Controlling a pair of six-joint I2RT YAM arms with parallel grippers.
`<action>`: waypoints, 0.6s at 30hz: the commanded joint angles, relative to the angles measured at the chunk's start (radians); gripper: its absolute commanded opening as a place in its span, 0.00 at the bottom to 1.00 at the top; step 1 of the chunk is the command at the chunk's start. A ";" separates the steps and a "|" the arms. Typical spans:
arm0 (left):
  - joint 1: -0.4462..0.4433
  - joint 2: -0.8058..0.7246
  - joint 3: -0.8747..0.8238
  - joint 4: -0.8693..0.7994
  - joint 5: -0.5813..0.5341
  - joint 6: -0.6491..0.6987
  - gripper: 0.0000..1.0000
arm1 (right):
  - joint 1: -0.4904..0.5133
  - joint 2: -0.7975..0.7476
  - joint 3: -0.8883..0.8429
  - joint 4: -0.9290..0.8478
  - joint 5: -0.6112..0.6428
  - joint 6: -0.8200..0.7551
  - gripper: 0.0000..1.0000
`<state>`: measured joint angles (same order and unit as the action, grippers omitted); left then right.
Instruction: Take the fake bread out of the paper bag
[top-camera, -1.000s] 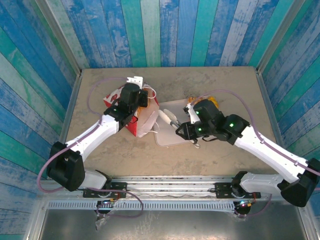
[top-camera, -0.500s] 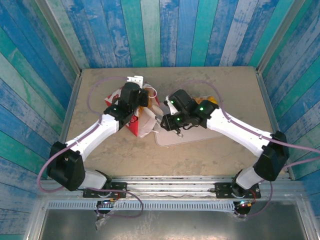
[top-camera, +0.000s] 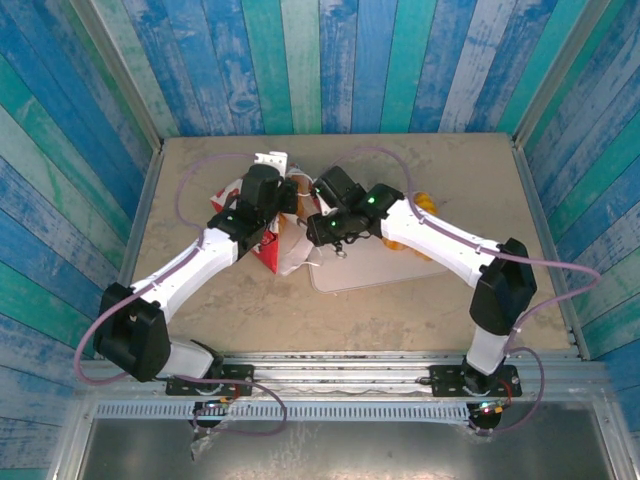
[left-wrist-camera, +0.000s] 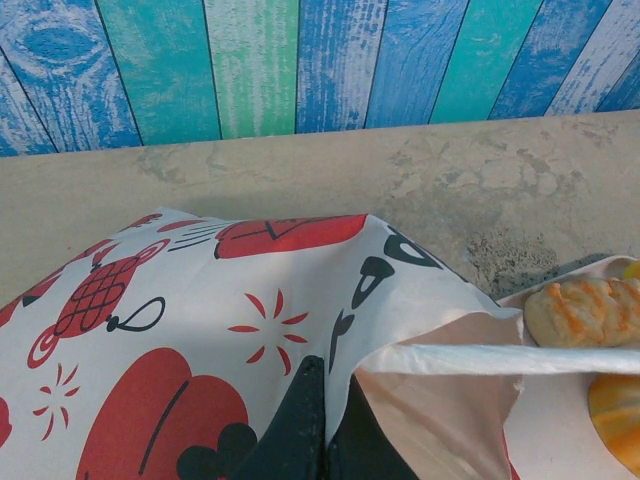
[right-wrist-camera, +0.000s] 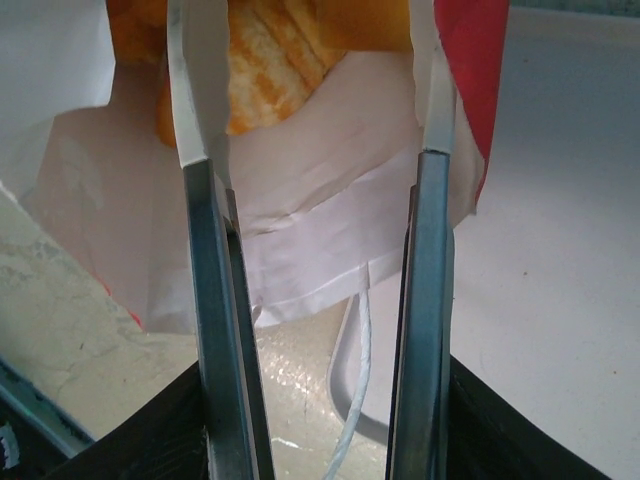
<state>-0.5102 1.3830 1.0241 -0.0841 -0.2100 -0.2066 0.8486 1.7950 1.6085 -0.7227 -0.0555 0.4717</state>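
Note:
The paper bag (top-camera: 264, 252) lies tipped on the table left of centre, its white inside facing right. In the left wrist view the paper bag (left-wrist-camera: 200, 310) is white with red prints, and my left gripper (left-wrist-camera: 325, 420) is shut on its upper rim. My left gripper (top-camera: 278, 207) sits at the bag's top edge. My right gripper (top-camera: 305, 228) is open at the bag's mouth. Between its fingers (right-wrist-camera: 200, 110) in the right wrist view sits orange striped fake bread (right-wrist-camera: 262, 62) on the white lining. Beyond the rim, two more bread pieces (left-wrist-camera: 585, 310) appear.
A flat pale tray (top-camera: 372, 268) lies right of the bag, under the right arm, with orange bread pieces (top-camera: 424, 204) at its far right. A thin white handle (right-wrist-camera: 355, 400) hangs from the bag's rim. Blue plank walls enclose the table.
The right arm has swung left from over the tray to the bag's mouth, its fingers staying open. The left gripper has kept its hold on the bag's rim.

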 joint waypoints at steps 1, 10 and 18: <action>-0.001 0.034 0.039 0.033 0.020 -0.006 0.01 | -0.002 0.029 0.047 -0.020 0.044 0.011 0.54; -0.001 0.037 0.034 0.042 0.028 -0.012 0.01 | -0.006 0.068 0.082 -0.026 0.097 0.024 0.54; -0.001 0.042 0.031 0.048 0.042 -0.013 0.01 | -0.019 0.115 0.106 -0.010 0.066 0.022 0.55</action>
<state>-0.5095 1.3941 1.0241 -0.0795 -0.1883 -0.2108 0.8375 1.8874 1.6867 -0.7498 0.0040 0.4858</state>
